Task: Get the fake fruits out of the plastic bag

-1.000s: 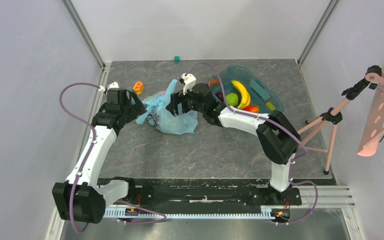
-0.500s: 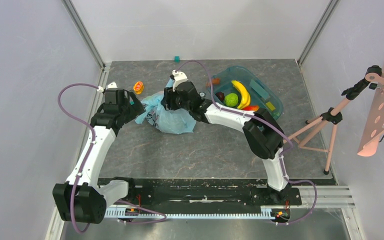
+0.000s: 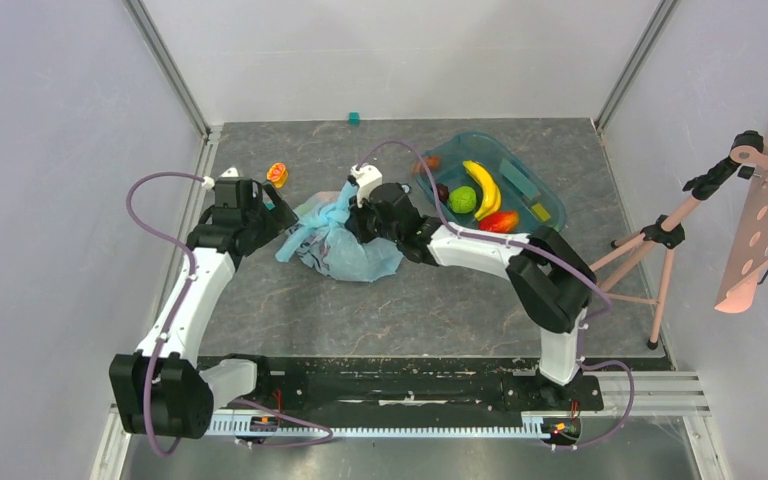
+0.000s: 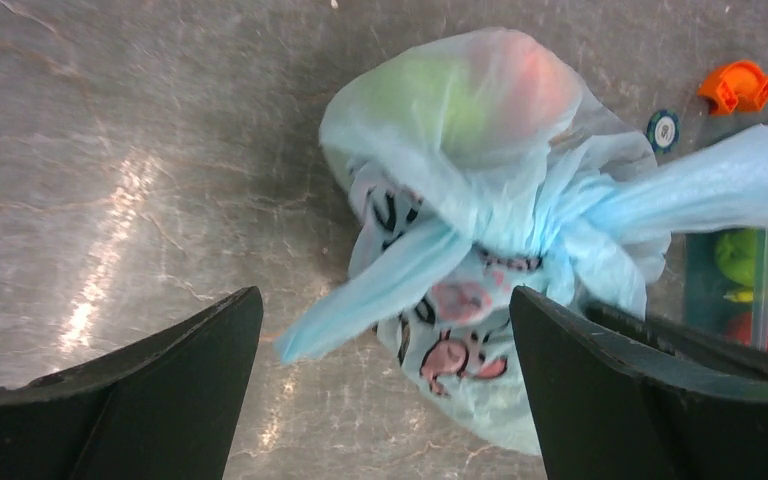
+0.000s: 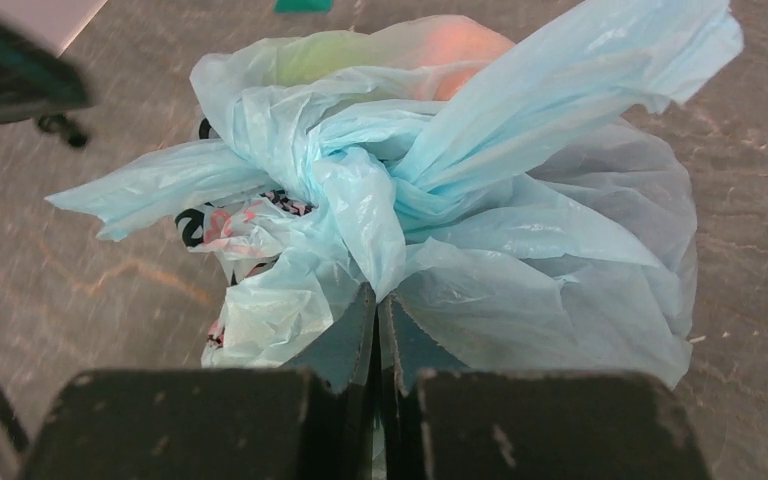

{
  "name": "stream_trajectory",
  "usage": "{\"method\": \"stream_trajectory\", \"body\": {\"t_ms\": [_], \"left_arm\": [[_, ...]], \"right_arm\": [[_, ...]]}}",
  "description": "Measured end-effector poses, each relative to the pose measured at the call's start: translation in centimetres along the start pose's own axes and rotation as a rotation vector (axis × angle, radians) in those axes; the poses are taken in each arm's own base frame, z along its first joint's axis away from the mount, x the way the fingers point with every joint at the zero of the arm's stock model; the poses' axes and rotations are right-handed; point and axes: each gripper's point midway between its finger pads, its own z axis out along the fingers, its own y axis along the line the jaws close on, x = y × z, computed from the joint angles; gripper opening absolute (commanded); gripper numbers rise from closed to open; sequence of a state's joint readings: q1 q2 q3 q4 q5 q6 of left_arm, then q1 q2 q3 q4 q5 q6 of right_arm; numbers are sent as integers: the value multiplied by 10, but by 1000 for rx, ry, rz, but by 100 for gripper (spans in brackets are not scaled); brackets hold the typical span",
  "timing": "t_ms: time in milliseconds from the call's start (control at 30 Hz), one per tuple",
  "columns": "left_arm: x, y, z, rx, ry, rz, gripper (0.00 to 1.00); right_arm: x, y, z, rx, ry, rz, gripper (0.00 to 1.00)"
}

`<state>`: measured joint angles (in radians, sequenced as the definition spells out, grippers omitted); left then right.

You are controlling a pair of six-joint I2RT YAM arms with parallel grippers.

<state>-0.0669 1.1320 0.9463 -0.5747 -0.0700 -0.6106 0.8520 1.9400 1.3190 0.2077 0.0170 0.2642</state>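
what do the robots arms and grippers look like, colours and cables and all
Both the left arm and right arm have white links between chunky black joints, each trailed by a looping lilac cable. The left gripper and right gripper have plain black wedge-shaped fingers, no markings visible. A small white mount sits at each wrist.

Quick headcount from where I'm standing: one blue plastic bag [image 3: 345, 245] with two fruits showing through it, one green blob [image 4: 430, 95] and one pinkish-orange blob [image 4: 535, 80]. One teal tray [image 3: 557, 203] holding one banana [image 3: 482, 186], one green apple [image 3: 463, 198] and one mango [image 3: 501, 221]. Two orange bits are loose on the counter [image 3: 410, 310], plus two tiny teal pieces [image 3: 354, 118].
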Motion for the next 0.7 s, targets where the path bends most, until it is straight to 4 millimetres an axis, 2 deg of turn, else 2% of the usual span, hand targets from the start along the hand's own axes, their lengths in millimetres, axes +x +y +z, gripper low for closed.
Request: {"method": "stream_trajectory", "body": {"t_ms": [200,333,467,567,700], "left_arm": [[22,-9,14,42,93,-29,100],[34,-26,11,92,122,-21,100],[55,-45,8,141,154,12,100],[69,-44,9,138,179,10,99],[80,-29,10,95,181,-21,99]], "right_arm": [[16,30,-36,-119,24,-91,0],[27,39,-44,-151,40,-127,0],[30,38,-46,-157,34,-134,0],[31,37,-48,-156,24,-134,0],[33,36,-51,-155,21,-136,0]]}}
